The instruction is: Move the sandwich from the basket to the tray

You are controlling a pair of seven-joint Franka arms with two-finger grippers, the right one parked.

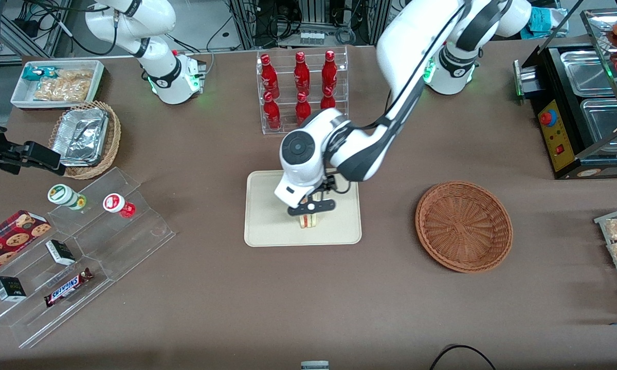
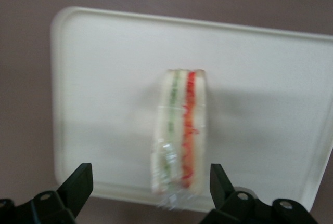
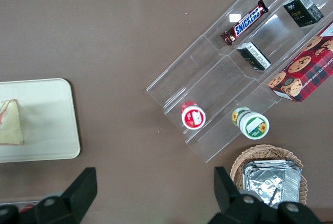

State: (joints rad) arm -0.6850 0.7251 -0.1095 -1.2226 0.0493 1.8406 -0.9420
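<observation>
A: Where is the sandwich [image 2: 179, 130]?

B: On the cream tray [image 1: 267, 226], standing on edge, red and green filling stripes up, directly beneath the end effector [image 2: 151, 190].

A: End effector condition?

B: Released. Its 2 fingers [image 2: 78, 182] are spread, 1 on each side of the sandwich, not touching it. The wicker basket [image 1: 464, 226] lies well apart on the tabletop [image 1: 308, 308].

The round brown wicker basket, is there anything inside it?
Nothing shows inside the round reddish-brown wicker basket; its woven bottom is bare. The wrapped triangular sandwich sits on the cream rectangular tray, with the open claw just above it. What the sandwich covers underneath cannot be seen.
</observation>
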